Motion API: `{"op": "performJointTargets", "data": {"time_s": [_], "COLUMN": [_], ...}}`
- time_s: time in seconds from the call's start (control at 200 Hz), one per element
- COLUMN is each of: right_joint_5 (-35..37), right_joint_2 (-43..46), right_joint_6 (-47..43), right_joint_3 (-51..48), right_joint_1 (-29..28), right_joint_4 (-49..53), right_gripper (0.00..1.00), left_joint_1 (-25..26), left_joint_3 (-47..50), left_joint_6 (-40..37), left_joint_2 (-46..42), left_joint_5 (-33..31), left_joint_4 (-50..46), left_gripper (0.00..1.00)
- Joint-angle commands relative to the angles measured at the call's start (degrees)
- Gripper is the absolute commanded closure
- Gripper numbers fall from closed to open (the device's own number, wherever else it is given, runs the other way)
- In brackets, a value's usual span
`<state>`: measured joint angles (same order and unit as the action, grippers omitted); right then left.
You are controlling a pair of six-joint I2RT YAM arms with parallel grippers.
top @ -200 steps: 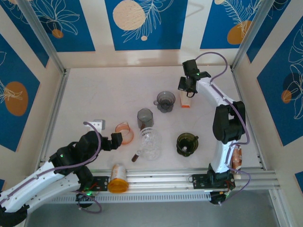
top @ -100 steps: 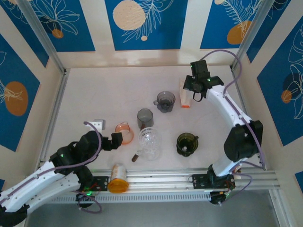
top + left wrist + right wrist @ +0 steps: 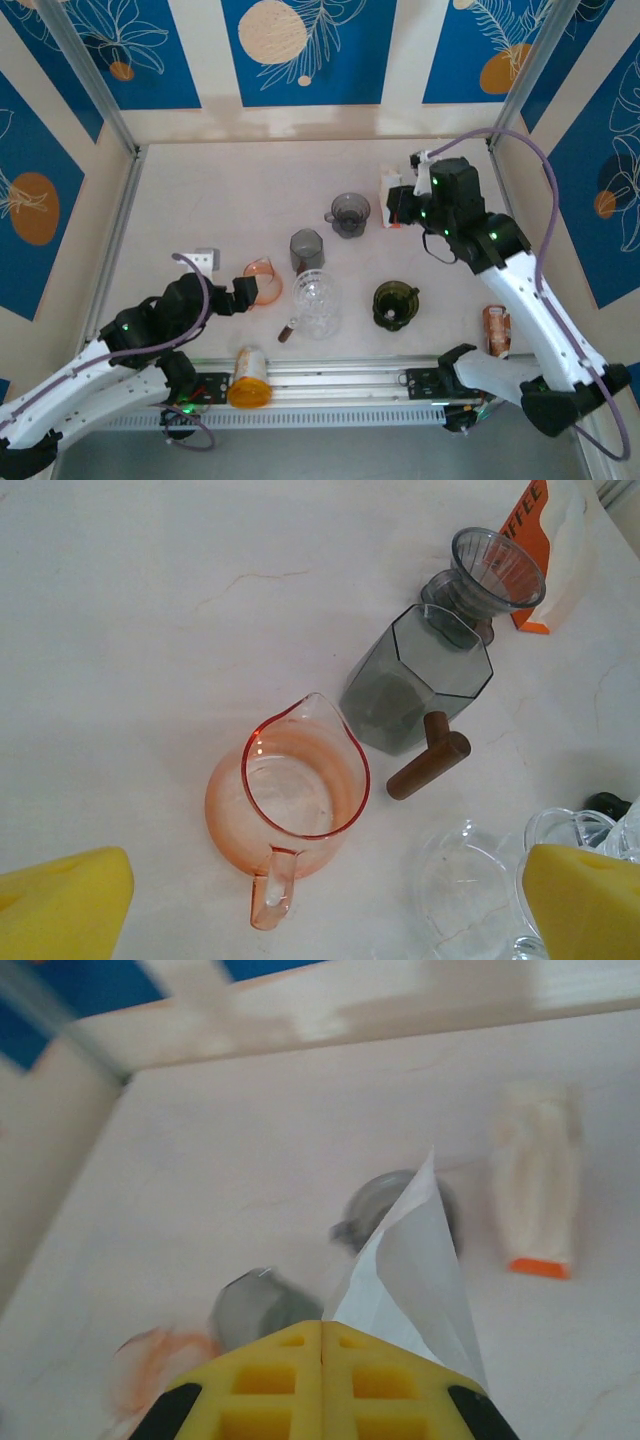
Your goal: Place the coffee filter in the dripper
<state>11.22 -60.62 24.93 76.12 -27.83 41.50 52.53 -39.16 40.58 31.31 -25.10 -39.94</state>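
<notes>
My right gripper (image 3: 322, 1325) is shut on a white paper coffee filter (image 3: 420, 1260), which fans up and away from the yellow pads. Behind the filter, blurred, stands the smoky grey glass dripper (image 3: 378, 1198). From above, the right gripper (image 3: 404, 207) hangs just right of the dripper (image 3: 349, 213), beside the orange-and-white filter box (image 3: 388, 188). My left gripper (image 3: 243, 297) is open and holds nothing, its yellow pads (image 3: 60, 905) straddling the handle side of a pink pitcher (image 3: 290, 800). The dripper (image 3: 497, 570) shows at the top right of the left wrist view.
A grey hexagonal cup (image 3: 306, 248) with a wooden handle (image 3: 428, 768) stands between pitcher and dripper. A clear glass carafe (image 3: 320, 305), a dark round vessel (image 3: 395, 303), an orange bottle lying down (image 3: 249, 377), a can (image 3: 496, 330) and a small white block (image 3: 206, 260) surround them.
The right arm has lifted up from the filter box, carrying the filter. The left arm has not moved.
</notes>
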Motion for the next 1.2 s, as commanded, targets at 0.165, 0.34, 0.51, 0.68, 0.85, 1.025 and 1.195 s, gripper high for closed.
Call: {"op": "performJointTargets", "data": {"time_s": [0.165, 0.34, 0.51, 0.68, 0.85, 1.025, 1.195], "right_joint_5": [-11.1, -11.2, -10.4, -11.1, -11.7, -13.1, -14.3], "right_joint_2": [4.6, 3.8, -0.9, -6.7, -14.1, -21.2, -27.2], "right_joint_6": [-0.6, 2.8, 4.9, 5.9, 5.5, 4.2, 3.2], "right_joint_3": [3.6, 6.9, 11.6, 15.5, 19.1, 23.2, 26.0], "right_joint_1": [-16.4, -23.9, -26.9, -27.9, -28.8, -29.4, -29.6], "right_joint_4": [13.2, 19.1, 26.2, 31.5, 34.0, 34.0, 33.5], "right_gripper": [1.00, 1.00, 1.00, 1.00, 1.00, 1.00, 1.00], "left_joint_1": [0.4, 0.4, 0.4, 0.4, 0.4, 0.4, 0.4], "left_joint_3": [-2.7, -2.9, -3.2, -3.7, -4.0, -4.3, -4.2], "left_joint_6": [1.5, 1.6, 1.2, 0.5, 0.0, -0.3, -0.5], "left_joint_2": [-0.4, -0.8, -0.8, -0.9, -0.8, -0.9, -1.3], "left_joint_5": [0.7, 1.0, 1.5, 2.7, 4.4, 6.0, 7.8], "left_joint_4": [-2.8, -3.0, -3.0, -2.9, -2.2, -2.2, -1.5], "left_gripper": [0.00, 0.00, 0.00, 0.00, 0.00, 0.00, 0.00]}}
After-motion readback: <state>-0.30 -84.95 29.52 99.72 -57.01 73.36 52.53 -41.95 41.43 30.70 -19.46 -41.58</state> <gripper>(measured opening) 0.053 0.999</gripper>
